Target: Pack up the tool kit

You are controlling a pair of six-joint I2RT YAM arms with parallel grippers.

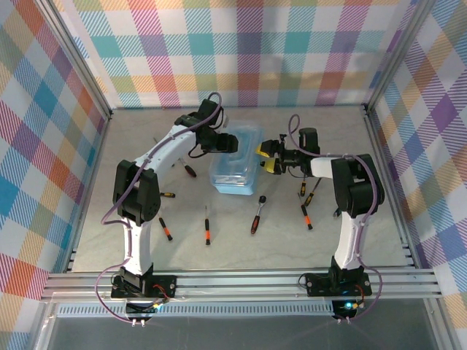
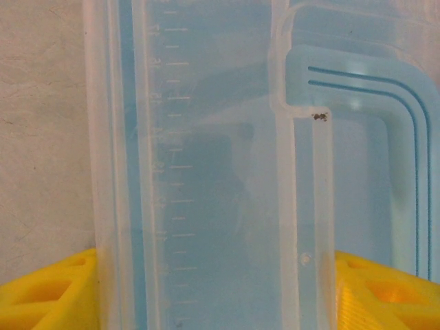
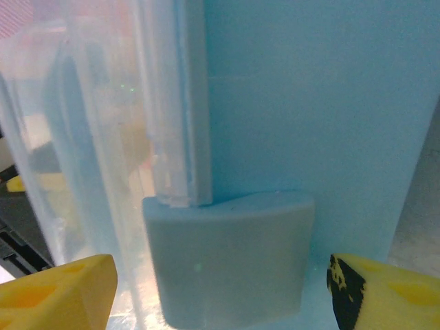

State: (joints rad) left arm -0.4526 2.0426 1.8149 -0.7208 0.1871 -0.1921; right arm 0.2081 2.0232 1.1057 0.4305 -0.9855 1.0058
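A: The right jaws stand open, the blue latch [image 3: 227,258] between them untouched. The left jaws straddle the clear lid [image 2: 206,172]; a pinch can't be confirmed.

B: A sideways push could skid the light-blue box [image 1: 235,181] or snap it shut while the screwdrivers [image 1: 207,227] lie on the table.

Robot lab cell; aluminium frame [image 1: 241,281]; plaid cloth walls [image 1: 241,51]
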